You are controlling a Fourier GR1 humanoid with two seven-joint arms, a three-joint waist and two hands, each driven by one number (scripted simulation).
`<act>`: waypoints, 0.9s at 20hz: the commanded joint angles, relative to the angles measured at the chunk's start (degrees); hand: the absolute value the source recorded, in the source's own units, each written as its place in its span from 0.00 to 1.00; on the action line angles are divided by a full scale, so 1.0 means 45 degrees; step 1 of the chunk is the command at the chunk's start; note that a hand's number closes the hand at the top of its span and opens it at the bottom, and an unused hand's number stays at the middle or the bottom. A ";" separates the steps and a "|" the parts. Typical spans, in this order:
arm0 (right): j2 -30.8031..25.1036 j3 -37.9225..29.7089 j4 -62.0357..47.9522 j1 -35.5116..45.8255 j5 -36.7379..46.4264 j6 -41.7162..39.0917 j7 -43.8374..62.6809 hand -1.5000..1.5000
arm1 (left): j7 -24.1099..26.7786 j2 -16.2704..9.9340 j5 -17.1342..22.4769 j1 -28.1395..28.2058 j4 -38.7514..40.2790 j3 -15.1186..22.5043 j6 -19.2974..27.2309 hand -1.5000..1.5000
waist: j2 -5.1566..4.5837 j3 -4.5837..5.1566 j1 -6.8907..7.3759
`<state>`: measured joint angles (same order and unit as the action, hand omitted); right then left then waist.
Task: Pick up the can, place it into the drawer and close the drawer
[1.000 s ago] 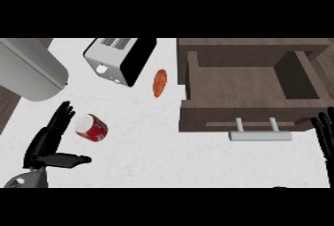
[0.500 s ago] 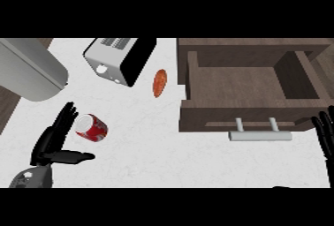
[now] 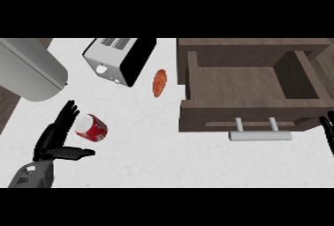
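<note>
Head view, looking steeply down on the white desk (image 3: 163,145). At lower left of the frame I have the left hand (image 3: 55,140), its fingers straight and spread, pointing toward the top of the frame, thumb stuck out to the right below them; it grips nothing. The can (image 3: 91,127), red with a pale end, stands upright just right of those fingers, touching or nearly touching them; I cannot tell which. It appears slanted in the frame, pale end toward the upper left, red body toward the lower right. The can thus sits in the crook between fingers and thumb, so I judge the coming move turns on closing the hand to the right around it. The left hand is far nearer than the right hand (image 3: 326,132), which shows only as dark straight fingers cut off at the right edge, moving out toward that edge. The open drawer (image 3: 241,84) occupies the upper right, well apart from the can, its handle (image 3: 259,135) facing the lower edge. The can's label is too small to read.
</note>
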<state>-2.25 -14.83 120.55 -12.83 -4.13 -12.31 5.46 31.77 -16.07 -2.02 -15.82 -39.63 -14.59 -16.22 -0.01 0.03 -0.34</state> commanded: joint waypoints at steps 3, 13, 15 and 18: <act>0.0414 0.0015 -0.0530 -0.0397 0.0434 -0.0152 -0.1144 0.00 | 0.0531 0.0054 -0.0118 -0.0333 0.0987 0.0113 0.0269 0.00 | 0.0000 -0.0004 0.0003; 0.0323 -0.0136 0.0300 -0.0944 -0.0015 -0.0449 -0.0640 0.00 | 0.0738 0.0134 -0.0246 -0.2198 0.2932 0.0122 0.0752 0.00 | -0.0008 -0.0001 -0.0065; 0.0488 0.0846 0.0734 -0.0641 0.0475 0.0456 0.0171 0.00 | 0.1263 0.0221 -0.0317 -0.2411 0.3602 0.0141 0.0656 0.00 | -0.0021 0.0004 -0.0064; 0.0238 0.0032 0.0300 -0.0056 -0.0187 -0.0113 0.0216 0.00 | 0.2076 -0.0046 -0.0405 -0.2334 0.4405 0.0117 0.0307 0.00 | -0.0028 0.0005 -0.0062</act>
<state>-0.87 -14.03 122.24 -14.45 -3.83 -12.83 5.18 38.25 -15.72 -3.54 -25.48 -23.79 -14.03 -13.72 -0.10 0.04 -0.60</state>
